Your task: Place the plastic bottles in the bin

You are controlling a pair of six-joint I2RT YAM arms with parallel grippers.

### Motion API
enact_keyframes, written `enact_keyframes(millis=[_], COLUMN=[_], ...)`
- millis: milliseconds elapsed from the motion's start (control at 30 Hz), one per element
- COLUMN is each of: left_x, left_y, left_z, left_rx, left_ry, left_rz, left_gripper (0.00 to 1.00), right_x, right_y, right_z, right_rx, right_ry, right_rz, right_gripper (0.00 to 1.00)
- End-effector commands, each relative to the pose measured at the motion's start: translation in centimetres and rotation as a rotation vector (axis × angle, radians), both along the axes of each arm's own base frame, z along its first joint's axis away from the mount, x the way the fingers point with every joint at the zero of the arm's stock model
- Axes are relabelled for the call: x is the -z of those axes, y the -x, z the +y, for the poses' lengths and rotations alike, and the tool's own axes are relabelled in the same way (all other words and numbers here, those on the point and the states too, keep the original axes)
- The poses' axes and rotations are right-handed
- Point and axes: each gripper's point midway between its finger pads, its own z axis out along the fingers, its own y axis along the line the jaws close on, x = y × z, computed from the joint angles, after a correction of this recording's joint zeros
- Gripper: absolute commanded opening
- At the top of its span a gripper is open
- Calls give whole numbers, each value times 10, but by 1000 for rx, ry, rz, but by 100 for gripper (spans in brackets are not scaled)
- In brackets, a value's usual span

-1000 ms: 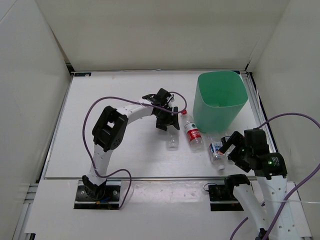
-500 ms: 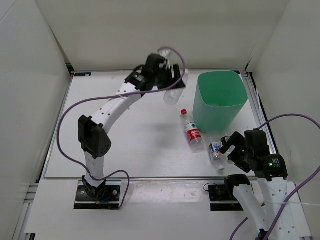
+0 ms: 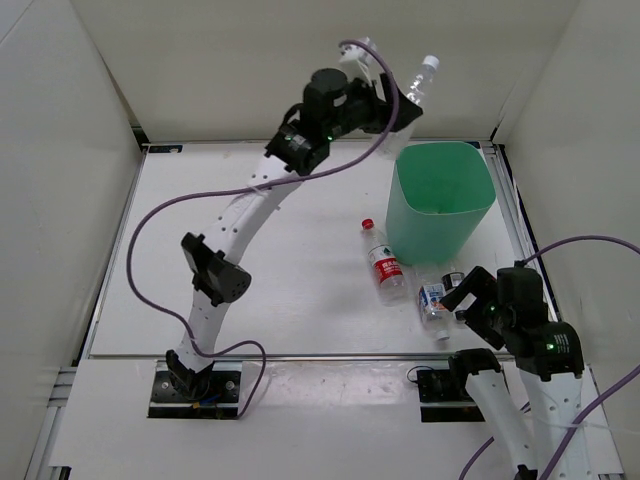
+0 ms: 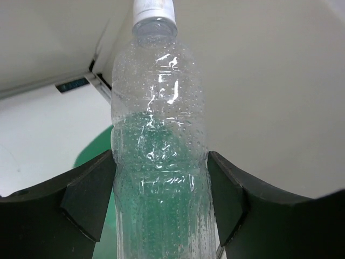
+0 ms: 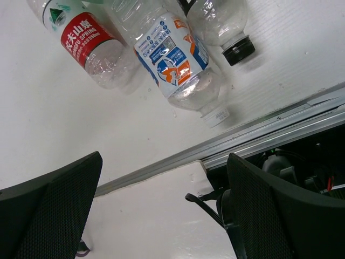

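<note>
in one second the left end effector (image 3: 393, 104), pinching the white-capped bottle (image 3: 419, 83), climbs from the worktop (image 3: 270, 300) to high up left of the bin (image 3: 440, 232) by the far right corner; release seems next. right end effector (image 3: 462, 296) spread.

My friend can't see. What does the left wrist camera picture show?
A clear plastic bottle with a white cap is gripped upright between the left arm's two black fingers. The green bin shows behind it and through its clear sides, with the white table to the left.
</note>
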Motion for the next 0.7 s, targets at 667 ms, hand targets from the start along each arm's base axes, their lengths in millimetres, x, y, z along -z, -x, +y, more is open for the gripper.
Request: enact_keyframes(millis=[667], left_x=[56], left_y=[29], left_z=[-115], left_rx=[85], left_ry=[61], left_rz=[-61], left_gripper=[77], right_x=[-31], right_y=[12], right_z=[-21], right_rx=[72], right_ry=[64], right_rz=[-124], right_gripper=[100])
